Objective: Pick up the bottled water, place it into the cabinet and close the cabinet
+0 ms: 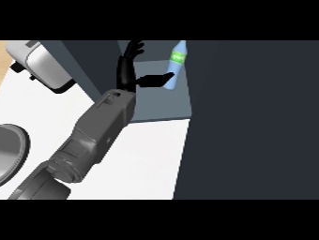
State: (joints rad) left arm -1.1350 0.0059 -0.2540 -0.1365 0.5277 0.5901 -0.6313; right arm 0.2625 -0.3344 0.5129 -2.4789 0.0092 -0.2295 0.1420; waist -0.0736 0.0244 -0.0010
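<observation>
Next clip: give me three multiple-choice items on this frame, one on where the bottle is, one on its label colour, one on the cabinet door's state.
1. Where is the pale blue plastic water bottle?
A. Inside the cabinet opening
B. On the white counter
C. On the toaster

2. Its label band is:
A. Red
B. Green
C. Yellow

3. The dark cabinet door is:
A. Shut
B. Missing
C. Open

Key: 1 A, it stands on the grey shelf by the black hand; 2 B, a green band shows near its top; 3 C, the interior is exposed.
</observation>
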